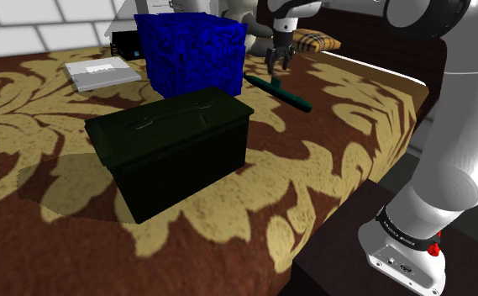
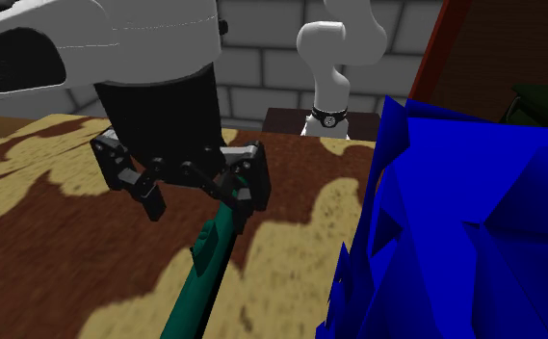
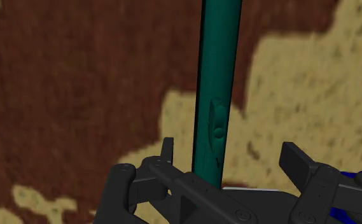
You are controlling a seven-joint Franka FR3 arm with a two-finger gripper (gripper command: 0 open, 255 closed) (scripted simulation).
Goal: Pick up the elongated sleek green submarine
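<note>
A: Closing from this pose could be spoiled. The gripper [image 1: 277, 60] [image 2: 199, 200] [image 3: 227, 147] is seen spread wide. The sub [image 1: 279, 91] [image 2: 209, 260] [image 3: 219, 63] lies between the fingers [image 3: 300, 162], is touched by neither, and is set nearer one than the other.

B: So the sub might be pushed sideways or rolled on the cover [image 1: 329, 168] as the fingers shut?

A: That is judged the chief risk. The sub is long and thin and is straddled near its small tower [image 3: 216, 127]. If it is gripped off balance, an end could droop. The blue block [image 1: 191, 50] [image 2: 455, 231], just beside the gripper, might also be brushed.

B: Where is the sub found?

A: In the upper right of the shoulder view, flat on the cover, beyond the dark box [image 1: 174, 147].

B: What is kept in that box?

A: That cannot be told, as its lid [image 1: 178, 109] is shut. No opening is seen on the blue block.
</note>
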